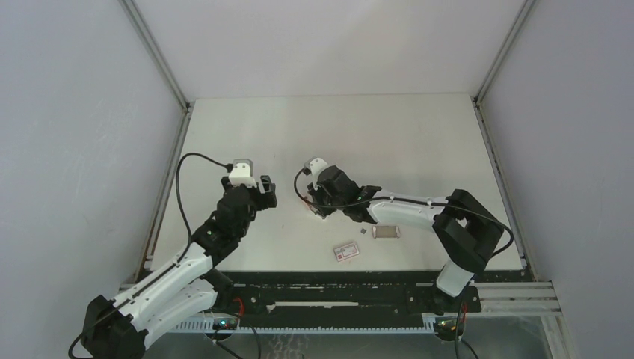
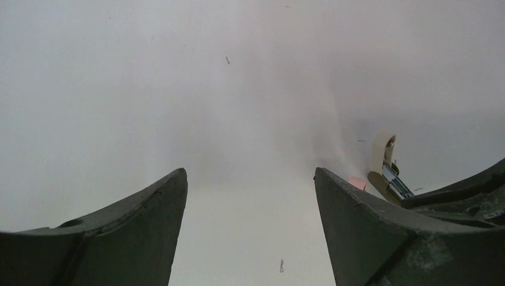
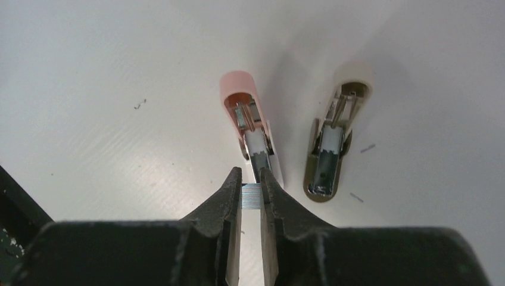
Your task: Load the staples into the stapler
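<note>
Two small staplers lie open on the white table. The pink one points away from me, and the cream and olive one (image 3: 329,156) lies beside it on the right. My right gripper (image 3: 251,189) is shut on the staples (image 3: 251,196), a small silvery block held at the fingertips right at the near end of the pink stapler's channel. My left gripper (image 2: 250,179) is open and empty, well above bare table to the left of the staplers (image 2: 384,170). In the top view the right gripper (image 1: 319,209) covers the staplers.
A flat white-and-red labelled box (image 1: 346,251) lies near the front edge, with a small pale rectangular object (image 1: 386,232) to its right under the right arm. Loose single staples (image 3: 356,196) lie scattered on the table. Grey walls stand on both sides.
</note>
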